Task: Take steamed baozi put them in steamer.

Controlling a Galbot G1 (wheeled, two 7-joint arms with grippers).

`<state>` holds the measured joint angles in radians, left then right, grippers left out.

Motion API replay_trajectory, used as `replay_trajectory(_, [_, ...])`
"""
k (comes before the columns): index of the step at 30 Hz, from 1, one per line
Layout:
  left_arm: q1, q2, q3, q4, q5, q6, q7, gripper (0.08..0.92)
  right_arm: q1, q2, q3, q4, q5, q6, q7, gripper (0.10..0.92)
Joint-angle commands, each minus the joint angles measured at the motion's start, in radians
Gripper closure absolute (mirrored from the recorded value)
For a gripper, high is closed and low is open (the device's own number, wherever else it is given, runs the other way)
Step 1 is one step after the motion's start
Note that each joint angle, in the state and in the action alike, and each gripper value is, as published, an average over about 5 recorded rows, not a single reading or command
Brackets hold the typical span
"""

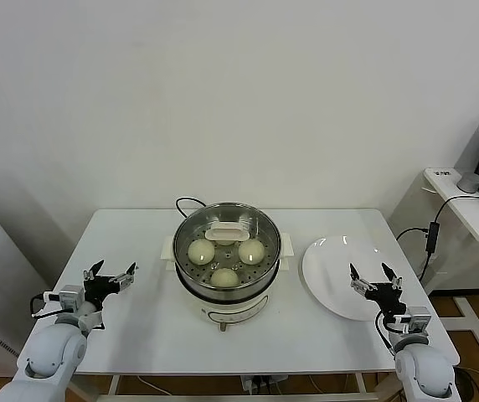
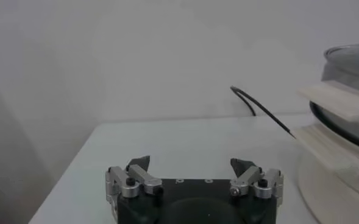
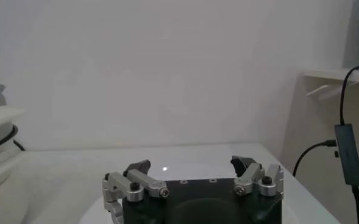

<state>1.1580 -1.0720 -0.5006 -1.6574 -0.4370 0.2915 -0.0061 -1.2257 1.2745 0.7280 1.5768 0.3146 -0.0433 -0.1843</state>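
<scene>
Lidded steamer (image 1: 227, 276), maybe 3 steamed baozi (image 1: 201, 250) inside, grippers open

White table (image 1: 139, 310), rectangular, set against a pale wall. On it, about centre: the steamer (image 1: 226, 289) on its white base, glass lid (image 1: 256, 224) on top, black cord (image 1: 187, 202) leaving from the back toward the table's far edge. To the robot's right of the steamer, near but apart from it, a flat white plate (image 1: 332, 272) lies on the tabletop, its near-right rim reaching close to the table's right edge.
</scene>
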Motion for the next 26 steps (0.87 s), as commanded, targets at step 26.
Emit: replay_trajectory(26, [0.025,-0.005,-0.013,-0.029,-0.002,0.005,-0.001,0.177,-0.015,0.001,0.011,0.004,-0.030,-0.010,-0.012,0.203])
